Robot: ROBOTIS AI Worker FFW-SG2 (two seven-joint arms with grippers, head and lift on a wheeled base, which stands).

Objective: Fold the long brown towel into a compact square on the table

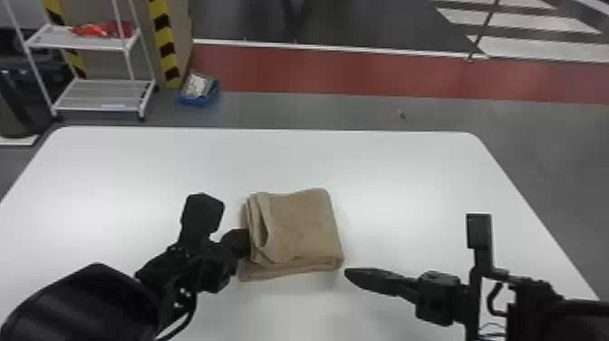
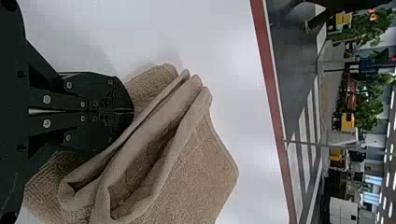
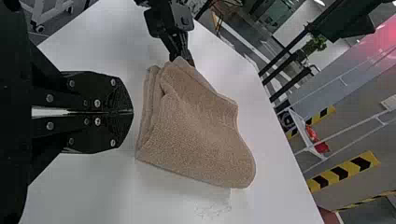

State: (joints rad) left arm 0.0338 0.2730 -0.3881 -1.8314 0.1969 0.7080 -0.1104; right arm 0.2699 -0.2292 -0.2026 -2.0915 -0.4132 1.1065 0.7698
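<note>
The brown towel [image 1: 303,226] lies folded into a roughly square, layered bundle at the middle of the table, its loose folds along the left side. At that left edge is my left gripper [image 1: 242,242], touching the cloth. In the left wrist view the left gripper [image 2: 133,112] has its fingers together over the lower layer of the towel [image 2: 201,163]; whether cloth is pinched is hidden. My right gripper [image 1: 349,272] is just off the towel's near right corner. The right wrist view shows the right gripper [image 3: 132,112] shut, apart from the towel [image 3: 196,135].
The white table [image 1: 136,163] extends around the towel on all sides. Beyond its far edge stand a white shelf rack [image 1: 99,93] and a blue box [image 1: 199,90] on the floor.
</note>
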